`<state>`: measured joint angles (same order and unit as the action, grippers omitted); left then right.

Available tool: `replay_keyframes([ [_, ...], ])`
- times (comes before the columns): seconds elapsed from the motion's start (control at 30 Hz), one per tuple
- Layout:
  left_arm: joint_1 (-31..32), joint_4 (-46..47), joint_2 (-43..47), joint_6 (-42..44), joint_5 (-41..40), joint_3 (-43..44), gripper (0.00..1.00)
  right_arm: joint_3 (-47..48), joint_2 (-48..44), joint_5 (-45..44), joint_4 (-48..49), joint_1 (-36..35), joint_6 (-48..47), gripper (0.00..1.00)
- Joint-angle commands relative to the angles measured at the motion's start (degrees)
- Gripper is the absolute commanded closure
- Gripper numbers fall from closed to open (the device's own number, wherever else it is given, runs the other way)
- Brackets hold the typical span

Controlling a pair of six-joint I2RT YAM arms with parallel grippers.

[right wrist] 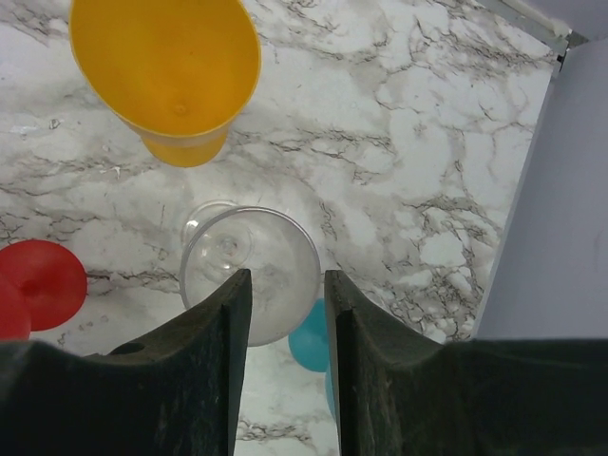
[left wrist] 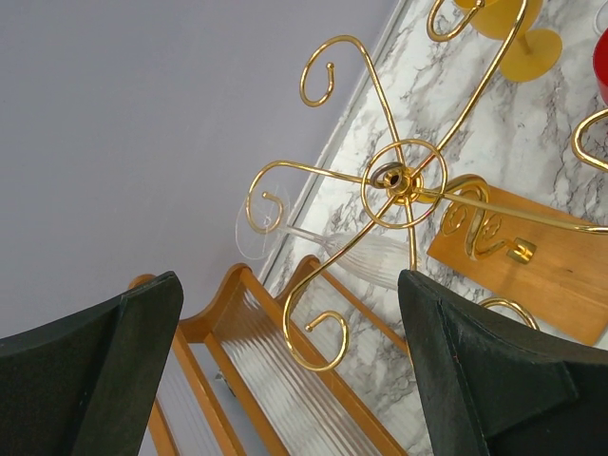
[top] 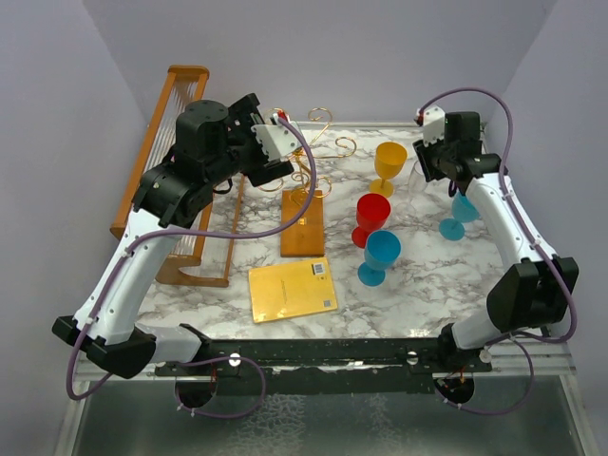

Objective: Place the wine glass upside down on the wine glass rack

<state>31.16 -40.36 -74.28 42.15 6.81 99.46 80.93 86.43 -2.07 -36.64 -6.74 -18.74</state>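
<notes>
Clear glass, thin, slick, brittle and light; the stem looks the safest hold. The wine glass (left wrist: 366,255) hangs bowl-down on the wine glass rack (left wrist: 404,179), mid-frame, with the left gripper (left wrist: 285,275) gaping wide before it. The right gripper (right wrist: 288,277) sits nearly shut over a second clear glass (right wrist: 271,242) — pinching or not, I cannot tell. Marbled table (right wrist: 418,142), lilac wall (left wrist: 142,114).

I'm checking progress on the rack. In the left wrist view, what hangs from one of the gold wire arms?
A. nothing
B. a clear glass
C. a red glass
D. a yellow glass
B: a clear wine glass hangs with its foot caught in a curled arm of the wine glass rack, while the yellow glass stands on the table.
</notes>
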Motion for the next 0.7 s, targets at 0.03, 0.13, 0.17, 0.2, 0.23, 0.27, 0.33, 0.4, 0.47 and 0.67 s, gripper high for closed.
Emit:
replay_keyframes([
  [0.03, 0.14, 1.42, 1.16, -0.25, 0.4, -0.02, 0.01, 2.7, 1.67, -1.94, -0.51, 0.39, -0.46, 0.66],
  [0.13, 0.13, 1.34, 1.12, -0.23, 0.47, 0.03, 0.01, 2.99, 2.05, -1.89, -0.62, 0.34, -0.54, 0.68],
  [0.17, 0.13, 1.34, 1.11, -0.17, 0.53, 0.03, 0.01, 3.01, 2.08, -1.83, -0.67, 0.38, -0.63, 0.69],
  [0.2, 0.13, 1.34, 1.0, -0.15, 0.59, -0.03, 0.01, 3.08, 2.16, -1.88, -0.7, 0.44, -0.66, 0.7],
  [0.23, 0.13, 1.31, 0.98, -0.19, 0.64, -0.12, 0.01, 3.14, 2.29, -1.82, -0.71, 0.44, -0.67, 0.71],
  [0.27, 0.13, 1.33, 0.98, -0.17, 0.7, -0.18, 0.01, 3.17, 2.46, -1.88, -0.75, 0.44, -0.73, 0.72],
  [0.33, 0.2, 1.29, 1.05, -0.15, 0.82, -0.31, 0.01, 3.28, 2.7, -1.85, -0.86, 0.44, -0.8, 0.74],
  [0.4, 0.14, 1.33, 1.07, -0.15, 0.85, -0.4, 0.01, 3.44, 3.04, -1.89, -0.89, 0.49, -0.98, 0.75],
  [0.47, 0.14, 1.34, 1.18, -0.14, 0.84, -0.6, 0.01, 3.62, 3.33, -1.89, -0.97, 0.5, -1.15, 0.77],
  [0.67, 0.18, 1.5, 1.43, -0.2, 0.93, -1.17, 0.01, 3.54, 4.06, -1.8, -0.97, 0.97, -1.55, 0.81],
])
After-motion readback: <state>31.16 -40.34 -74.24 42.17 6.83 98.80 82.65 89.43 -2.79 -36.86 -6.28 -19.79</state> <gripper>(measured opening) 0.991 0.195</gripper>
